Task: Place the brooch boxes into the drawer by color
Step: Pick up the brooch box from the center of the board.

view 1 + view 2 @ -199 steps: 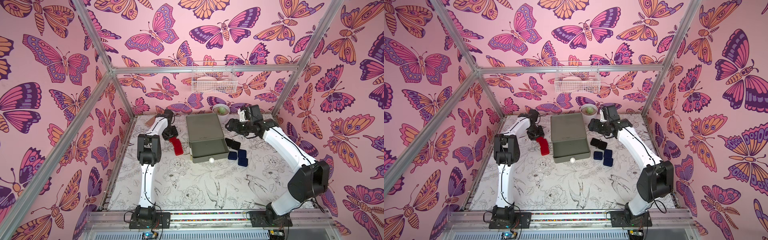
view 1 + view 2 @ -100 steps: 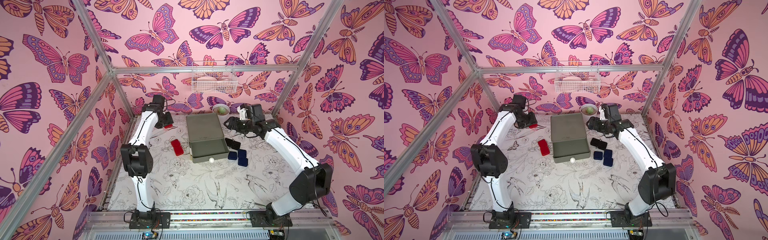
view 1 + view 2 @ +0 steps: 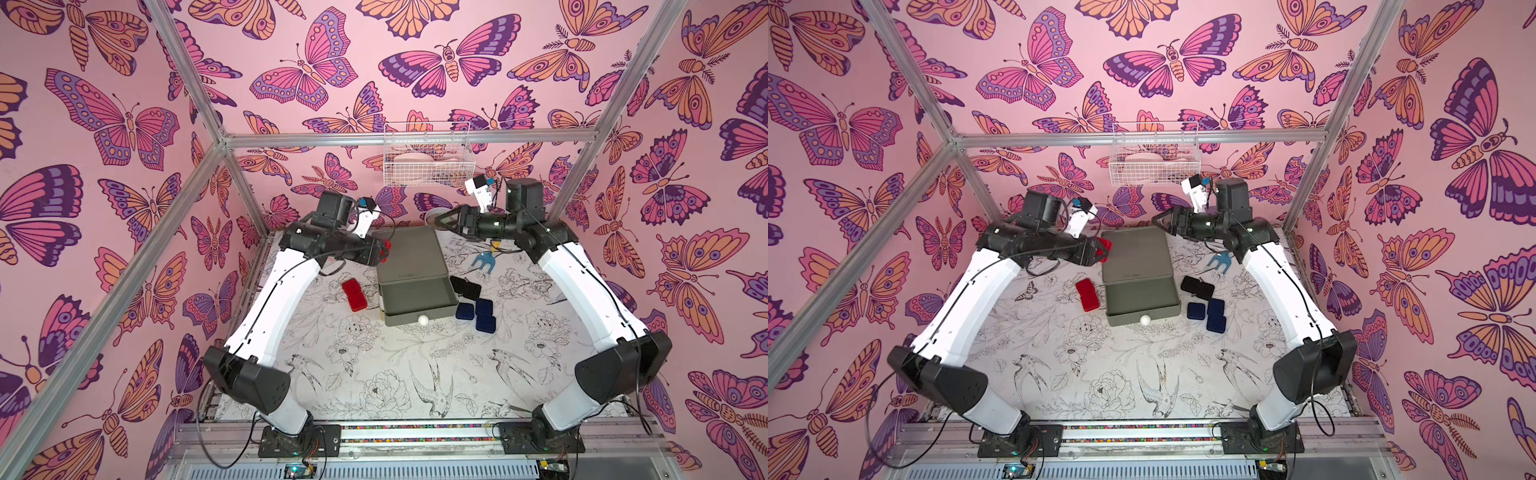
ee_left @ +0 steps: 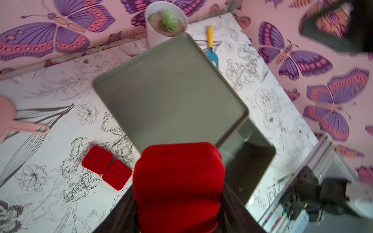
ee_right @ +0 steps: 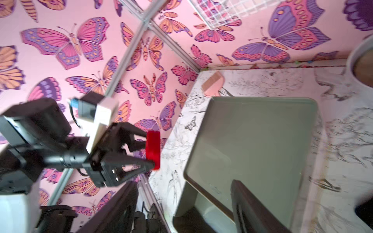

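Red brooch box (image 4: 178, 187) is clamped by left gripper (image 3: 384, 249), right gripper (image 3: 441, 222) held open; succulent (image 4: 170, 18) in pot (image 4: 155, 34) shown by left wrist only.

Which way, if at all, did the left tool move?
Yes: the left tool, holding a red box, rose from the table beside the chest and now overlaps its left edge in a top view.

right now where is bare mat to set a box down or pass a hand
Free: the wide front mat, from the open drawer to the front rail; the drawer itself looks empty. Crowded: right of the chest, black boxes and blue boxes cluster, fork behind them; two red boxes lie near its left side.
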